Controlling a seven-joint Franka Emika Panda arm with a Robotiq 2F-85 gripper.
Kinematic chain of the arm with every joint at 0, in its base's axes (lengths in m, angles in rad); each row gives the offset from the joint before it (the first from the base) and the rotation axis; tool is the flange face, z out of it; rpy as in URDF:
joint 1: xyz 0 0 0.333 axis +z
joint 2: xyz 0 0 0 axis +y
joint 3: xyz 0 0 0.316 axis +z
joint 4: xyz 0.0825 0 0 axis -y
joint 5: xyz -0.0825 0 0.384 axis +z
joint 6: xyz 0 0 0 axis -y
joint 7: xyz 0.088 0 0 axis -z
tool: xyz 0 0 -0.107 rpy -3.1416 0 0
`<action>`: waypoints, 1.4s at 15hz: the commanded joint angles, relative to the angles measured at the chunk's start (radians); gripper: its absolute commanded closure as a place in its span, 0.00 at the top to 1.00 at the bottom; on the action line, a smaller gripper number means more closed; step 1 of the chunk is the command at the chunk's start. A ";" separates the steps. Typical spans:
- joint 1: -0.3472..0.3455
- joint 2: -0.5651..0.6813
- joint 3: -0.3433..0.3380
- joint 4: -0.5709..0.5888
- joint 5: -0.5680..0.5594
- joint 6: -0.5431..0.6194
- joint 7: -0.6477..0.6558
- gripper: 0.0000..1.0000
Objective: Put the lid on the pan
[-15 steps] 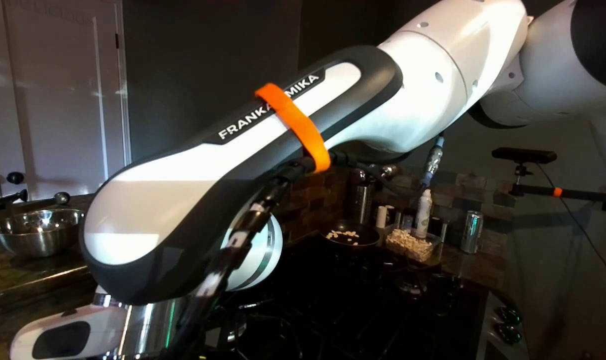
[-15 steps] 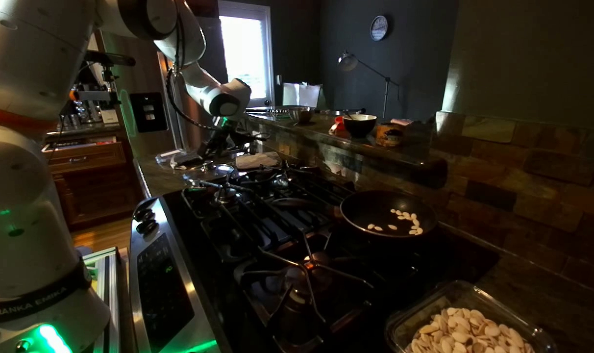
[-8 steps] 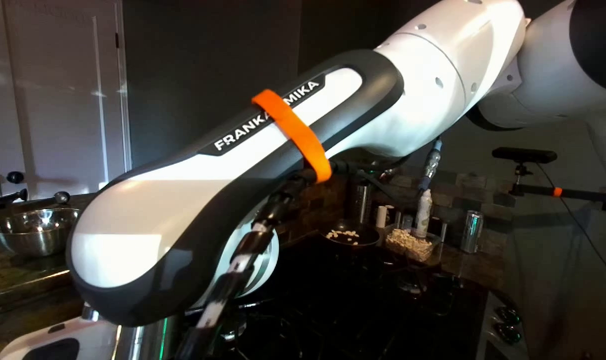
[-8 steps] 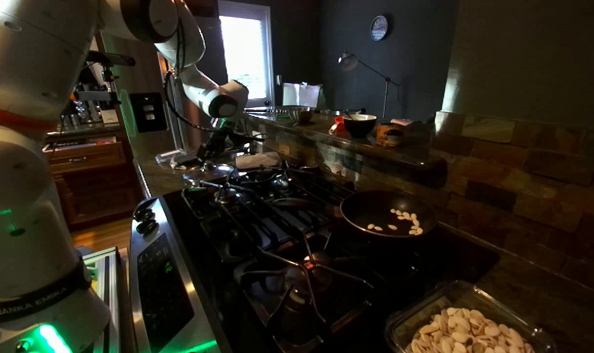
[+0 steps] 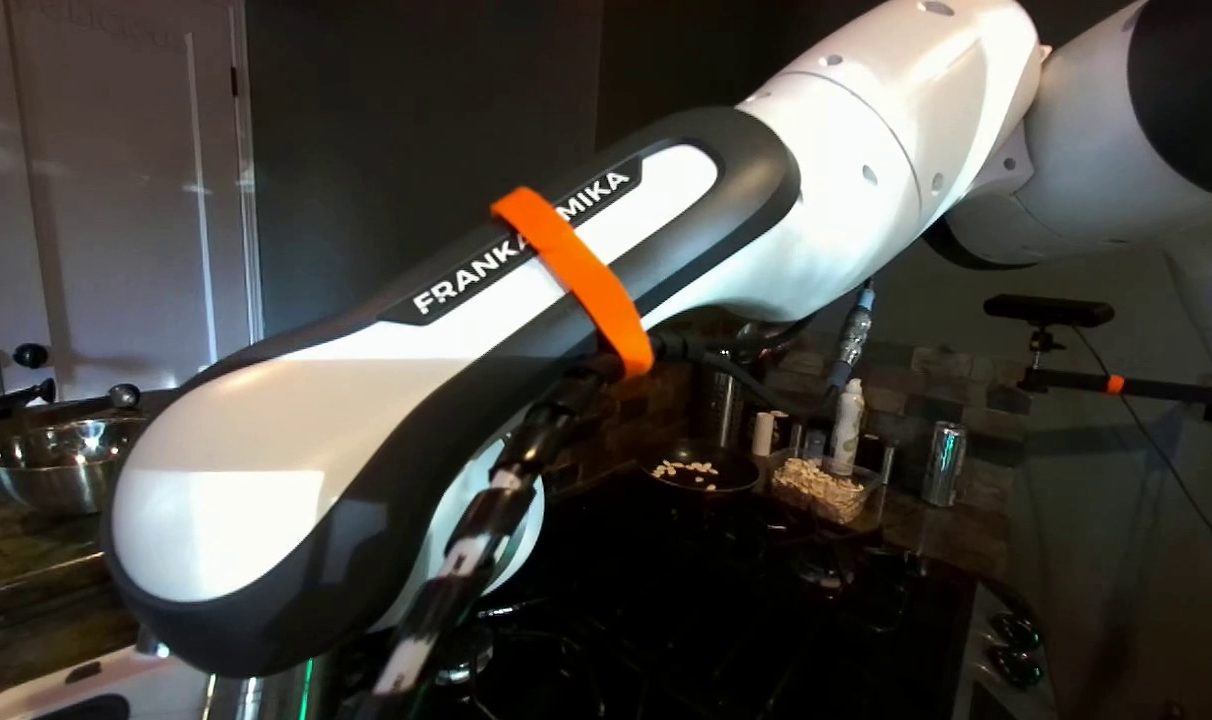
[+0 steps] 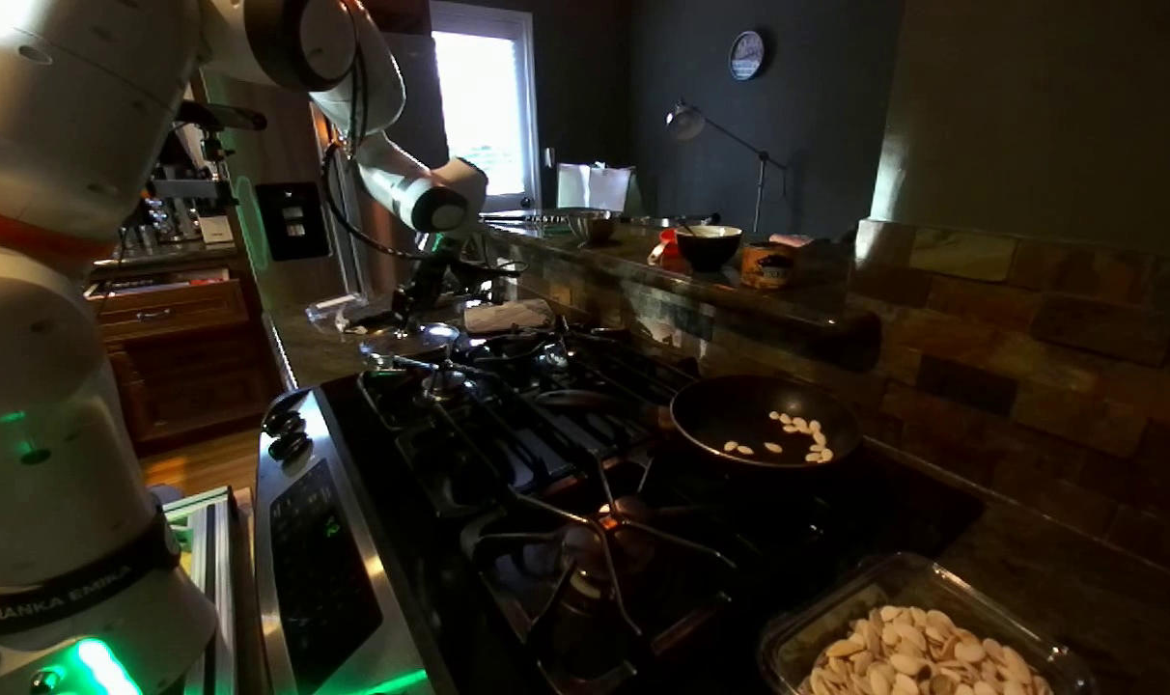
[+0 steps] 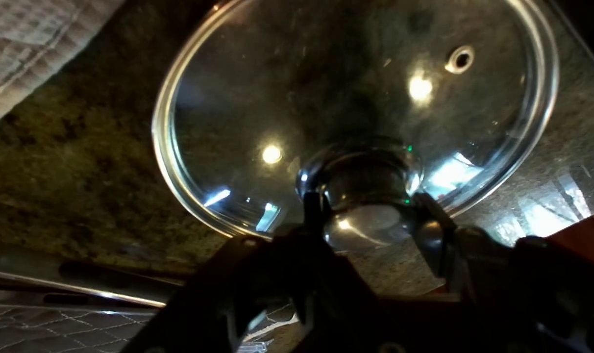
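Observation:
The lid (image 7: 356,83), clear glass with a metal rim and a shiny knob (image 7: 375,223), lies on the stone counter beyond the stove. In the wrist view my gripper (image 7: 368,211) has a dark finger on each side of that knob and is shut on it. An exterior view shows the gripper (image 6: 411,314) from afar, pointing down at the lid (image 6: 382,343). The dark pan (image 6: 715,420) sits on a back burner with several pale seeds inside. Also visible is the pan (image 5: 701,485) in an exterior view, where the arm and frame edge hide the gripper and lid.
Stove grates (image 6: 508,425) lie between lid and pan. A folded cloth (image 6: 508,316) is beside the lid. A clear box of seeds (image 6: 933,656) stands near the pan. The raised ledge carries a black bowl (image 6: 709,249) and a can (image 6: 766,265).
The arm has come down a little, shifting slightly left in the first exterior view. The jaws have closed around the lid's knob. The pan has not moved.

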 commanded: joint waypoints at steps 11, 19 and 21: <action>-0.067 -0.214 0.042 -0.139 0.173 0.165 0.236 0.23; -0.100 -0.537 -0.021 -0.331 0.412 0.184 0.435 0.23; -0.086 -0.631 -0.058 -0.420 0.436 0.190 0.504 0.23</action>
